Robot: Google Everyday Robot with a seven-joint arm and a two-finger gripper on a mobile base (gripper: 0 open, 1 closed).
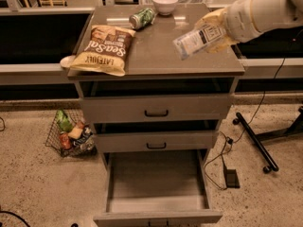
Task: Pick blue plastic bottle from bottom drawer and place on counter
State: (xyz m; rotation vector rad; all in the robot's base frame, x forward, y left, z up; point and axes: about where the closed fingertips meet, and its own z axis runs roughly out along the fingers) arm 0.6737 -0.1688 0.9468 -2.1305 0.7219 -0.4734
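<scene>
Gripper (218, 27) over right side of counter (156, 56), claw pinching bottle (195, 40). Bottle tilted, lower end toward counter middle. Bottom drawer (156, 186) beneath counter, pulled open.

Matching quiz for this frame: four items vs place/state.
1. clear pale-blue plastic bottle
2. green metal can
3. grey bottom drawer
4. tan chip bag

A. pulled open
B. on its side near the white bowl
C. flat on the grey-brown counter, left front
D. tilted in the claw, over the counter's right side

Pairs: 1-D, 2-B, 3-A, 4-C
</scene>
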